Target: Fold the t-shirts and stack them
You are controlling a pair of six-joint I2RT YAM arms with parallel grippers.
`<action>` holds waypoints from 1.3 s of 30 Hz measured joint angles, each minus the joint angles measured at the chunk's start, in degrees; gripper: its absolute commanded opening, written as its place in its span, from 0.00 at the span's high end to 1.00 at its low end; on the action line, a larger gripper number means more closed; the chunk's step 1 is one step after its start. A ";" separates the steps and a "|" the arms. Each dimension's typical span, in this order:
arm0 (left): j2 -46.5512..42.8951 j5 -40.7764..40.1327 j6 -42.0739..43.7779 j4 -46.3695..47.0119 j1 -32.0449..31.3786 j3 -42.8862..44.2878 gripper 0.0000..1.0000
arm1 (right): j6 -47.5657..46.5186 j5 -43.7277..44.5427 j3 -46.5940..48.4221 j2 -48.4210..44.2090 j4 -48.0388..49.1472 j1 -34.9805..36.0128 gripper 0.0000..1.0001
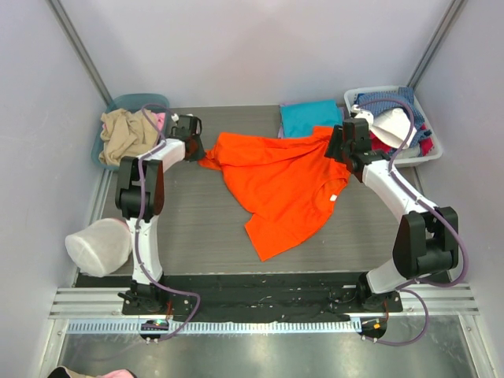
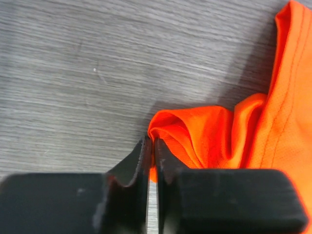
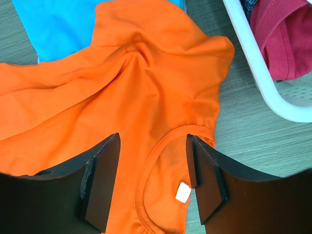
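Nearest the arm bases, a white mesh bag (image 1: 98,246) sits at the left edge of the grey worktop (image 1: 197,228), beside the left arm. Past it, the orange t-shirt (image 1: 283,185) lies crumpled and partly spread across the middle of the worktop. One of its sleeves points toward the bases and its upper part stretches between the two arms.

At the shirt's left corner the left claw (image 1: 197,153) is down at the cloth. In the left wrist view the left claw (image 2: 152,156) has its fingers (image 2: 130,168) pressed almost together, pinching a small fold of the shirt's orange edge. The worktop is bare just beyond that fold.

On the other side, the right claw (image 1: 335,148) hangs over the shirt's upper right part. The right wrist view shows the right claw (image 3: 152,141) spread wide, one finger on each side of the neckline, with a white tag (image 3: 183,192) lying inside the collar. Whether the fingers touch the cloth cannot be told.

Farther back, a folded teal t-shirt (image 1: 309,118) lies flat at the far side of the worktop, and the orange shirt's top edge overlaps its near edge. In the far right corner a white basket (image 1: 431,150) holds jumbled clothes, a dark red garment (image 3: 282,34) among them. In the far left corner a blue bin (image 1: 130,102) holds tan cloth (image 1: 126,134).
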 measured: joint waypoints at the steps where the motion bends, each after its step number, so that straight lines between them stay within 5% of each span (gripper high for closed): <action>1: -0.07 0.20 -0.11 0.26 0.00 -0.26 1.00 | 0.04 -0.11 -0.07 0.00 -0.02 0.00 0.36; 15: -4.22 1.38 -0.96 0.31 0.02 -6.01 1.00 | 2.64 -2.05 -2.95 -4.92 -5.68 3.50 0.32; 26: -10.14 1.79 -0.96 -2.73 0.02 -9.60 1.00 | 16.28 5.33 -10.40 -15.37 -17.84 33.97 0.34; 39: -13.64 3.96 -0.96 -4.59 0.02 -11.50 1.00 | 59.76 21.49 -18.58 -14.38 -21.55 60.30 0.35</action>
